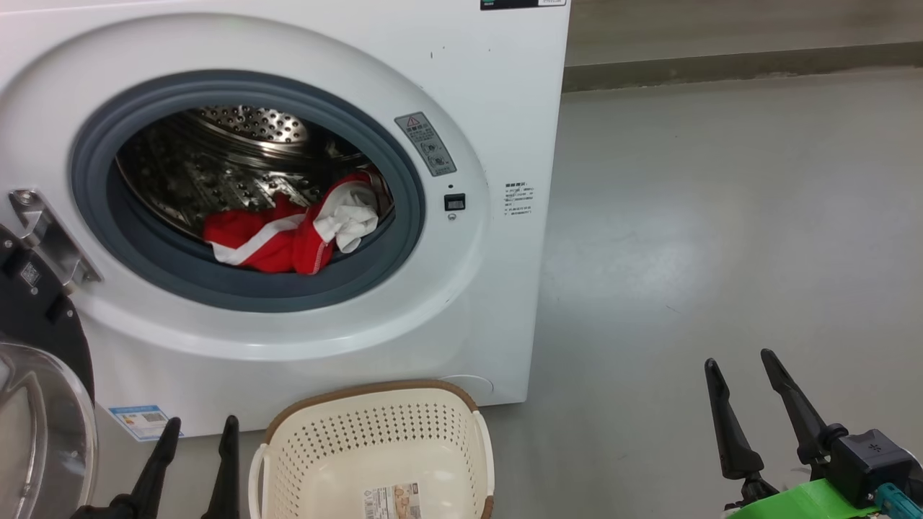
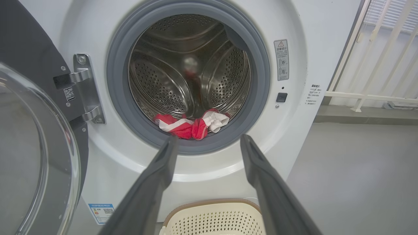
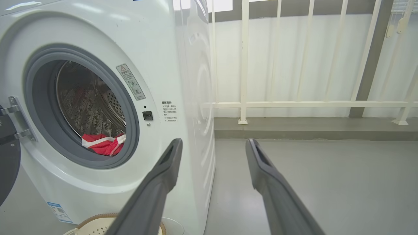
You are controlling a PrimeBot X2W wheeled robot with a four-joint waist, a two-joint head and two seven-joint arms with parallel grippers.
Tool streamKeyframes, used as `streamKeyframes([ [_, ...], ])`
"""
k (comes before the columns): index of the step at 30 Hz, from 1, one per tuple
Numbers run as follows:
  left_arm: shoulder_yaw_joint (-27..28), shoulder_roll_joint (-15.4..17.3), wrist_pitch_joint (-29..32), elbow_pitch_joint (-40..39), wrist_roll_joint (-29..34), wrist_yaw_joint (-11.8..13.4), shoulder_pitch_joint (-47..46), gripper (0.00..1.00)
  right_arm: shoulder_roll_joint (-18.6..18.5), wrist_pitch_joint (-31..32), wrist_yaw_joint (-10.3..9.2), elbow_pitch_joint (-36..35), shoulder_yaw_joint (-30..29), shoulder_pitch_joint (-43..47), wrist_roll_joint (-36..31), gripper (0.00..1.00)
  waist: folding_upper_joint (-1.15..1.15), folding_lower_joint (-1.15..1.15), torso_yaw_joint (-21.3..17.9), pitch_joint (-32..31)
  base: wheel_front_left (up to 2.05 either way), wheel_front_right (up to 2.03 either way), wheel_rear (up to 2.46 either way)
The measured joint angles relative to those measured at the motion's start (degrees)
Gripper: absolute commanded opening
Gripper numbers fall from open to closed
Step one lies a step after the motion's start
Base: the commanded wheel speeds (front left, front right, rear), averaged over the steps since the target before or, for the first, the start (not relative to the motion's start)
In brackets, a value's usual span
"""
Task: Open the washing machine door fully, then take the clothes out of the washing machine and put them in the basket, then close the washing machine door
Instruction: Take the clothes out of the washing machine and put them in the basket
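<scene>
Red fabric, white trim: the clothes (image 1: 288, 234) lie at the front of the steel drum (image 1: 216, 166), low and right of centre, against the grey gasket (image 1: 238, 288). — A

Door status? — B

The washing machine door (image 1: 43, 404) hangs swung out on its hinge (image 1: 47, 231) at the left of the washing machine (image 1: 490, 86). Its glass bowl sits just beside the left gripper (image 1: 202, 422). — A

Grippers? — B

Both have their fingers spread apart, gripping nothing. The left is low, beside the basket (image 1: 375, 447). The right gripper (image 1: 738, 358) is well off to the right, over grey floor (image 1: 721, 216). — A

What stands toward the drum? — B

The basket is on the floor under the opening, close to the front panel; cannot tell if it touches. The gasket lip rises in front of the clothes. The door bowl crowds the left side. — A

Surroundings? — B

Blue label (image 1: 140, 420) at the panel's lower left, warning sticker (image 1: 425, 143) right of the opening, white railing (image 3: 294, 104) beyond the machine. — A
</scene>
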Motion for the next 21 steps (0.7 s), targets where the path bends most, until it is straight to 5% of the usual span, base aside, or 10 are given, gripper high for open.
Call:
streamKeyframes([
  [21, 0.05, -0.01, 0.0, 1.23, 0.0, 0.0, -0.27, 1.0, 0.0, -0.01, 0.0, 0.05, 0.91, 0.0, 0.1, 1.0, 0.0, 0.0, 0.82, 0.42, 0.0, 0.0, 0.0],
])
